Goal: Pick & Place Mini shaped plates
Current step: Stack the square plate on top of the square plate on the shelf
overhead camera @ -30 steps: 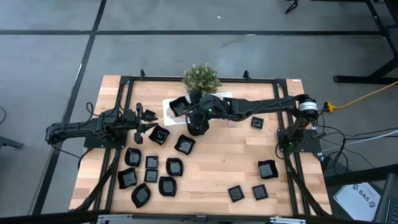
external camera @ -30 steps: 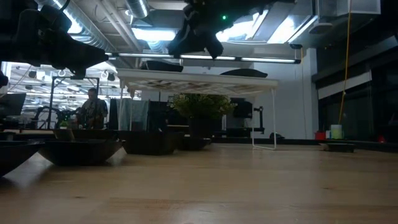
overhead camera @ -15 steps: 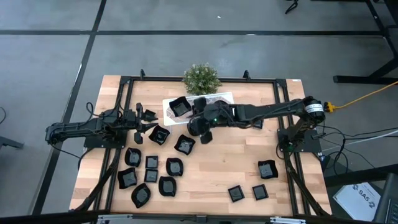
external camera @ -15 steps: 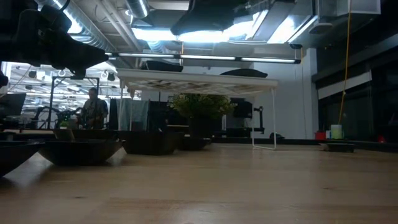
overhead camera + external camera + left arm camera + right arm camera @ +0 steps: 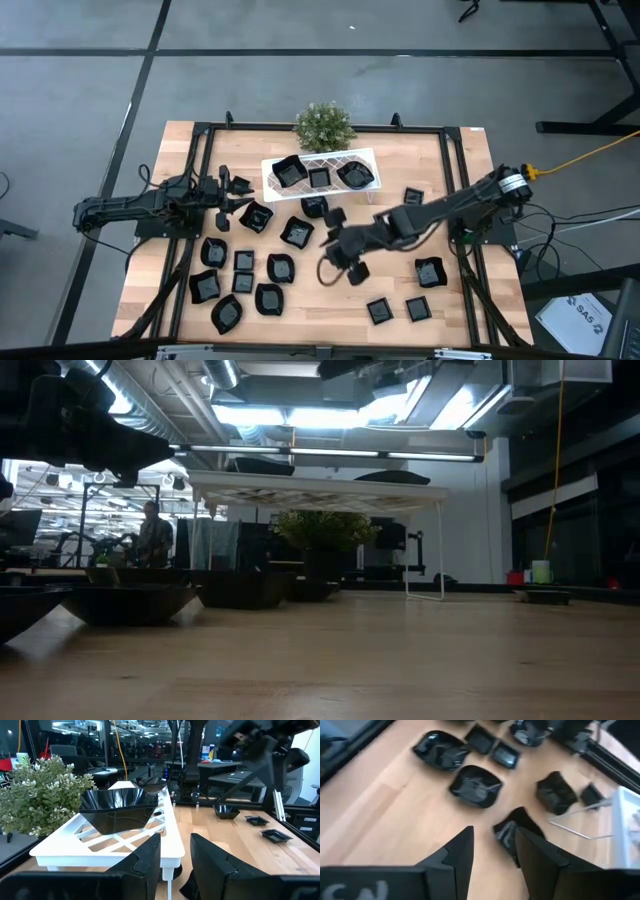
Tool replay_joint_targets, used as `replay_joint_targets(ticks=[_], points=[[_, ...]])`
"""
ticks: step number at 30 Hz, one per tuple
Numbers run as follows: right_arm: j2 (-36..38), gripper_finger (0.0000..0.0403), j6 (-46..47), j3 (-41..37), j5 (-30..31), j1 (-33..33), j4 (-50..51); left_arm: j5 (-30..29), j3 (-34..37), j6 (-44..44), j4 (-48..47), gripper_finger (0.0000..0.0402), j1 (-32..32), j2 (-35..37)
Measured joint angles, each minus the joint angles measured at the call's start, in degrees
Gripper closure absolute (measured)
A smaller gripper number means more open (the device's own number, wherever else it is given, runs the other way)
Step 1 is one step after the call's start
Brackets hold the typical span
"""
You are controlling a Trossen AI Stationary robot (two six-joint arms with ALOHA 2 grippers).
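**Right Arm Hung Over Mid-Table With Nothing in Its Fingers; Three Dishes Sat on the Rack**

High view: The right gripper hovered over bare wood near the table's centre, its arm stretching in from three o'clock. The left gripper waited at nine o'clock, just beside a black dish. The white rack stood at twelve o'clock with three mini shaped plates on it in a row, and the green plant just behind it. More black dishes lay in a cluster at seven o'clock, a few lay just below the rack, and others were scattered toward four and five o'clock.

Low view: The rack stood raised on thin legs across the table, with two dark dishes showing on top. The plant sat beneath and behind it. Dark dishes lined the table's left edge. A person appeared in the room far behind.

Left wrist view: The left arm's fingers stood apart with nothing between them, facing the rack, where a square black dish rested. The plant stood beside the rack.

Right wrist view: The right arm's fingers were spread, gripping nothing, above the wood. A dark dish lay just beyond them, and a rounded one farther off, among several more.
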State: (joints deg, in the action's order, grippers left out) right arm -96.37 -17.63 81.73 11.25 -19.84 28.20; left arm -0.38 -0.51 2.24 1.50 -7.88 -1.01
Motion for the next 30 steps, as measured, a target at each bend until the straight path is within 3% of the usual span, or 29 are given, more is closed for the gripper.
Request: replay_joint_targets(ticks=[17, 30], points=[[-4.5, 0.0257, 21.2, 0.0, -4.5, -6.6, 8.6, 0.0, 0.0, 0.0, 0.0, 0.0302, 0.0, 0.0], [-6.3, 0.0257, 45.6, 0.0, -8.9, -10.5, 17.3, 0.0, 0.0, 0.0, -0.1, 0.0302, 0.0, 0.0]])
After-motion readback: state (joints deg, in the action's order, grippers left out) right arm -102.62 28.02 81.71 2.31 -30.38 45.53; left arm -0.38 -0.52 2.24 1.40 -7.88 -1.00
